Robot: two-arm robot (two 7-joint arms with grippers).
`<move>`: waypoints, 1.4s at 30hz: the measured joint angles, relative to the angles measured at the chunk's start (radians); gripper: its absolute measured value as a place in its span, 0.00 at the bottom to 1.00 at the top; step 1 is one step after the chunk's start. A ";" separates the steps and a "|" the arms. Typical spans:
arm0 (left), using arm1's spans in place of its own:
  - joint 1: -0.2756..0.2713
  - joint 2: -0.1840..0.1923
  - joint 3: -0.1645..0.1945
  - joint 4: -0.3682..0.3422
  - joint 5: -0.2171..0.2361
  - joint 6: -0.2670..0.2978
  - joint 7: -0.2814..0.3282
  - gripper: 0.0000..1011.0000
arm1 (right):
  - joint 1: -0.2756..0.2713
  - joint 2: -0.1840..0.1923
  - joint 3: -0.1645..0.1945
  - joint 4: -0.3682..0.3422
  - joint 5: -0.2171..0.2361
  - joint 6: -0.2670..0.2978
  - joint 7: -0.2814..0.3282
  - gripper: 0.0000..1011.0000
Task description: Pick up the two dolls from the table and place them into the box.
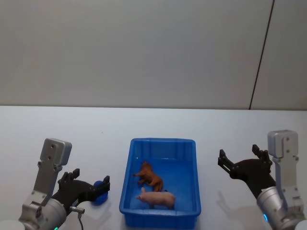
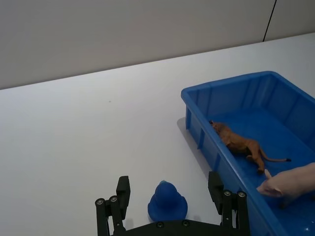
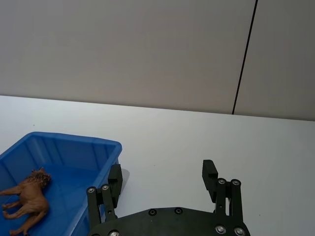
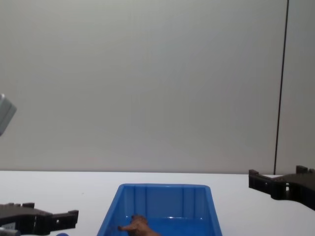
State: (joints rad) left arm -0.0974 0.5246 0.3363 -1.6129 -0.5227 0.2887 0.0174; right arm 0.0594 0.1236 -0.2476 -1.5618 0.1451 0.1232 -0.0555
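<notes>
The blue box stands mid-table, between my two arms. Inside it a brown lion doll stands behind a pale pink pig doll; both also show in the left wrist view, the lion and the pig. A small blue doll sits on the table just left of the box. My left gripper is open, its fingers on either side of the blue doll without touching it. My right gripper hangs open and empty to the right of the box.
The white table runs back to a plain grey wall. The box rim lies close to my left gripper's inner finger. Bare tabletop surrounds my right gripper.
</notes>
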 joint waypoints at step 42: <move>-0.125 -0.063 -0.001 0.194 0.071 0.078 -0.179 0.99 | 0.000 0.000 0.000 0.000 0.000 0.000 0.000 0.99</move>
State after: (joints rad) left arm -0.2226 0.4620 0.3356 -1.4190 -0.4513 0.3667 -0.1614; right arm 0.0594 0.1236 -0.2477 -1.5617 0.1451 0.1233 -0.0554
